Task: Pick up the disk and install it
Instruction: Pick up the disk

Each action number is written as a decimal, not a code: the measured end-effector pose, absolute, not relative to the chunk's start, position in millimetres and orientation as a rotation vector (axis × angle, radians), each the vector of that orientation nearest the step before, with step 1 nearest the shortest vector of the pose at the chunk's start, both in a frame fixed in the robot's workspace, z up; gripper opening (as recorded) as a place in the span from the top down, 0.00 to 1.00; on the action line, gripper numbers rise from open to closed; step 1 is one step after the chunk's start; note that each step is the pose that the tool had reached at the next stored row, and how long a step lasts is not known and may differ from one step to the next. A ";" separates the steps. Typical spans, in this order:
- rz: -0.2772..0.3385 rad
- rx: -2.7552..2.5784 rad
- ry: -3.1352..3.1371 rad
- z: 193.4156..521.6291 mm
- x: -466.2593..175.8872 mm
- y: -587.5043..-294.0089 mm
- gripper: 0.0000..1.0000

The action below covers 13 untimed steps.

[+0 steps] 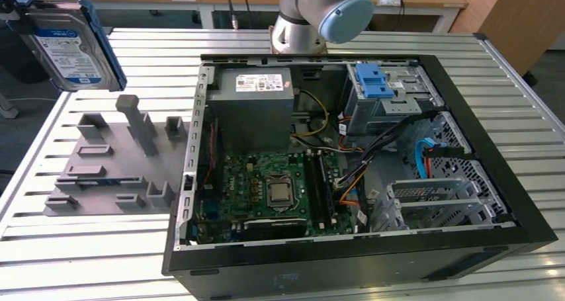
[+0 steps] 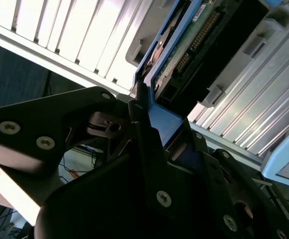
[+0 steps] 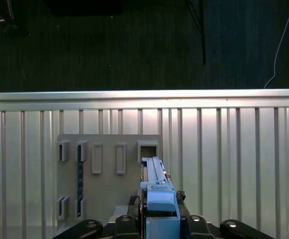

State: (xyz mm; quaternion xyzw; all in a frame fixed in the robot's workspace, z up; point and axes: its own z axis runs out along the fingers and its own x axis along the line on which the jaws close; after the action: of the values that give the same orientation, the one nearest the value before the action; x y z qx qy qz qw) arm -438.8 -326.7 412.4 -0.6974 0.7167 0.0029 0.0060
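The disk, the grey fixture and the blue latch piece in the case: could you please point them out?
the disk (image 1: 73, 46): exterior view, its labelled face.
grey fixture (image 1: 115, 165): exterior view, its flat base.
blue latch piece (image 1: 375, 83): exterior view, its middle.

disk (image 1: 71, 46): bare silver metal is showing around a glossy paper label; the side rails are looking like smooth blue plastic
gripper (image 3: 160, 201): the body is looking matt black, with small bright metal screws catching the light
table (image 1: 88, 248): pale ribbed metal slats are gleaming with a brushed sheen
fixture (image 1: 106, 175): dull grey plastic is looking matt
computer case (image 1: 353, 268): the outer shell is showing matt black; the inner frame is shining as bare grey sheet metal
arm joint cap (image 1: 346, 18): smooth pale-blue plastic is giving off a soft gloss
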 end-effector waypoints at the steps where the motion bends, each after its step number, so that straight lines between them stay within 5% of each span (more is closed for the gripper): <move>1: 0.009 -2.183 2.243 412.9 -438.8 -326.7 0.64; 13: 0.008 -2.182 2.243 419.6 -438.8 -326.7 0.64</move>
State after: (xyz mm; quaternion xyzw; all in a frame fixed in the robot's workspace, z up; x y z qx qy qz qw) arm -438.8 -326.7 419.6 -0.6974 0.7166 0.0027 0.0062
